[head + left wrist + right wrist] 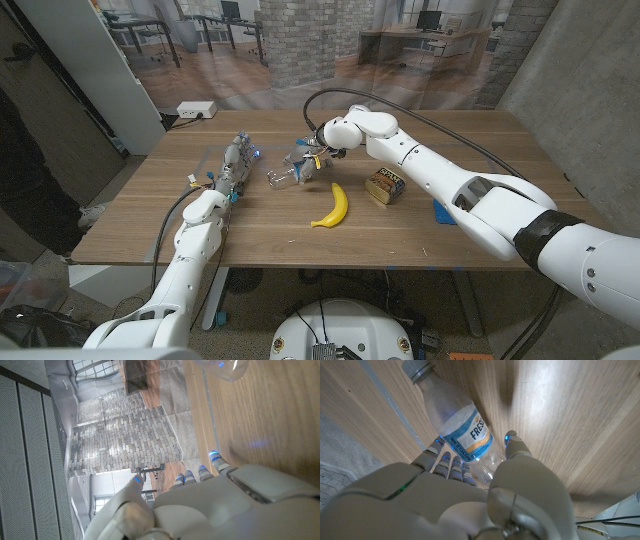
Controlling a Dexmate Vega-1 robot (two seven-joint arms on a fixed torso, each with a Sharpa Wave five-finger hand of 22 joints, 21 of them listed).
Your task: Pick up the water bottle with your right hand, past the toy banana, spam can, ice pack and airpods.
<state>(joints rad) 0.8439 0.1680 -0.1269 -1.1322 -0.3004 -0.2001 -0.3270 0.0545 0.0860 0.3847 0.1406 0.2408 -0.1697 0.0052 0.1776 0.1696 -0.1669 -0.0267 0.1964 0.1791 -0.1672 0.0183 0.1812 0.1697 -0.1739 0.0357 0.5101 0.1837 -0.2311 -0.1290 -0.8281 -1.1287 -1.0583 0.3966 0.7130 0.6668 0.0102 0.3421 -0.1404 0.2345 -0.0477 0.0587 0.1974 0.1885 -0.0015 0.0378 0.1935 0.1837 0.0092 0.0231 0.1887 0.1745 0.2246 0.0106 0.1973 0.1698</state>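
Right hand (470,495) is open over the clear plastic water bottle (462,425), lying on the wooden counter (280,240); brick wall behind.

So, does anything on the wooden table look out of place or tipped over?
The clear plastic water bottle lies on its side, with the right hand's fingers open near its base. Nothing looks spilled.
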